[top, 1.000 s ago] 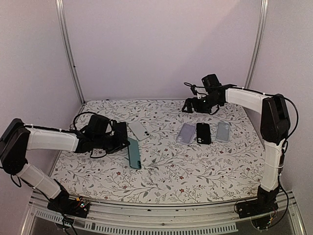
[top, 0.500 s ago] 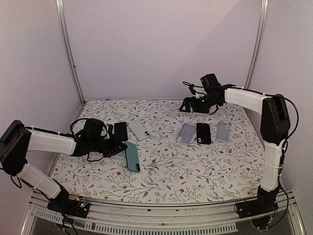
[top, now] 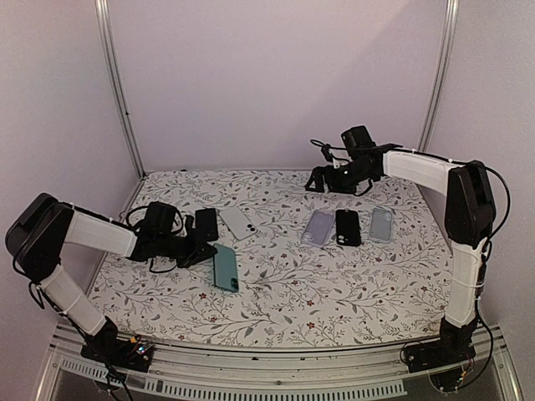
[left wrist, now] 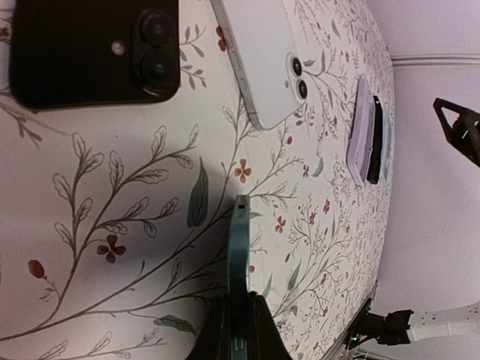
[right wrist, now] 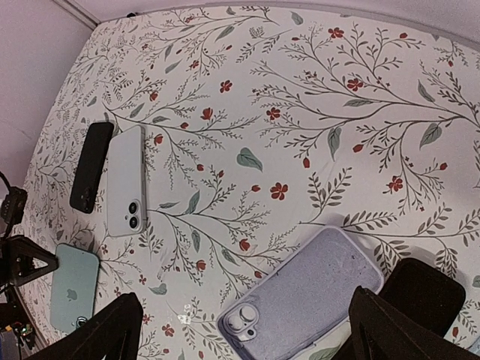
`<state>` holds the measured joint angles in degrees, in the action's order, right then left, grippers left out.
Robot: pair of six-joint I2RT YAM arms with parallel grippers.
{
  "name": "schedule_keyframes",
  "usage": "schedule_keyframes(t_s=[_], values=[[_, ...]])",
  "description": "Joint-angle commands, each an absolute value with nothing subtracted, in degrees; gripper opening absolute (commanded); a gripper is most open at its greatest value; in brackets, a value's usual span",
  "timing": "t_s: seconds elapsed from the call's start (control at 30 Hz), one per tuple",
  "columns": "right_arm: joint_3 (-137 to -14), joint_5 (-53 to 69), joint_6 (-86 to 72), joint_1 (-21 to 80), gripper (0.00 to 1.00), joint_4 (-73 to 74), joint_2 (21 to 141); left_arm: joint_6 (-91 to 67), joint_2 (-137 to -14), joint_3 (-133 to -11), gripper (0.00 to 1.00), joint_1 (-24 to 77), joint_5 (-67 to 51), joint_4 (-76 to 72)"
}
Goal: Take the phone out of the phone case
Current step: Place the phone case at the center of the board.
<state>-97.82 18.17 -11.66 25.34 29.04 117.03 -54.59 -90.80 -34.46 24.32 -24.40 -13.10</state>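
A teal phone (top: pixel 224 267) lies low over the table left of centre, and my left gripper (top: pixel 204 254) is shut on its far end. In the left wrist view the teal phone (left wrist: pixel 238 247) shows edge-on between the shut fingers (left wrist: pixel 217 330) of my left gripper (left wrist: pixel 238 301). A lavender phone case (top: pixel 318 227), a black case (top: pixel 348 226) and a pale blue case (top: pixel 381 223) lie in a row at centre right. My right gripper (top: pixel 321 180) hangs open above the table's back. The right wrist view shows the lavender case (right wrist: pixel 304 289) below my right gripper (right wrist: pixel 247 337); whether it holds a phone I cannot tell.
A black phone (top: pixel 206 224) and a white phone (top: pixel 236 223) lie side by side just beyond the left gripper, camera side up. The floral table (top: pixel 334 284) is walled at the back and sides, with metal posts (top: pixel 117 92) in the rear corners.
My left gripper has come down a little with the teal phone. The right gripper has drifted slightly left.
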Motion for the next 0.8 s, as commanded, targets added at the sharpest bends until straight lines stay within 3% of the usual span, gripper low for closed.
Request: schedule_keyframes(t_s=[0.0, 0.37, 0.77], values=[[-97.8, 18.5, -12.0, 25.9, 0.99, 28.2, 115.1, -51.6, -93.9, -37.1, 0.00, 23.1, -25.2, -14.5], [-97.5, 18.6, -12.0, 25.9, 0.99, 28.1, 115.0, -49.5, -96.5, -39.8, 0.04, 22.0, -21.3, -9.2], [-97.6, 18.7, -12.1, 25.9, 0.99, 27.8, 114.9, -46.6, -96.1, -42.7, 0.24, 22.0, -18.3, -4.7]])
